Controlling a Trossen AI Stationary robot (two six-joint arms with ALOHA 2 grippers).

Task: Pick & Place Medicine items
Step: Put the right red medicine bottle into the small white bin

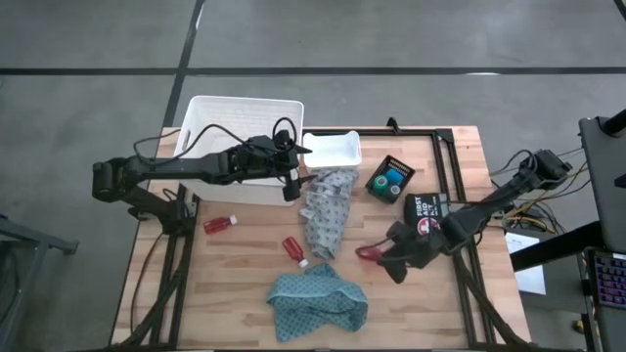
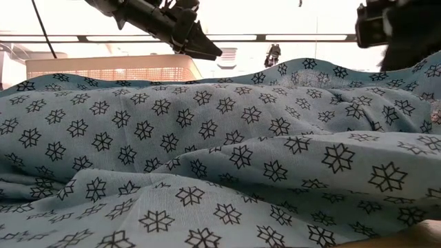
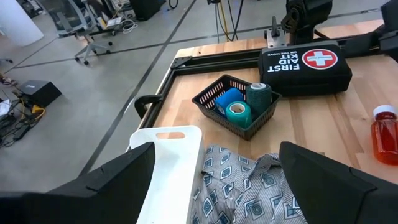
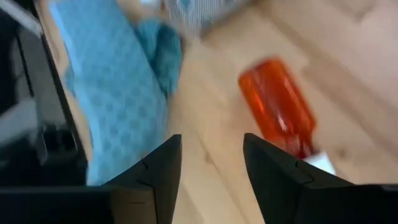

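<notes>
The right claw [image 1: 377, 256] hovers spread just beside a red bottle [image 1: 368, 252], near the first-aid pouch [image 1: 426, 209]. The left claw [image 1: 298, 176], spread wide, hangs beyond that pouch.

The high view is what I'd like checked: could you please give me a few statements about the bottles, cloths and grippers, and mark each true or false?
1. Three red bottles lie on the table: one, another and a third. True.
2. The right gripper is clamped on the black first-aid pouch. False: it is beside the third red bottle, fingers apart, holding nothing.
3. The small black basket holds blue and green round containers. True.
4. The left gripper hangs over the teal cloth. False: it is open at the edge of the white bin, by the grey patterned cloth.
</notes>
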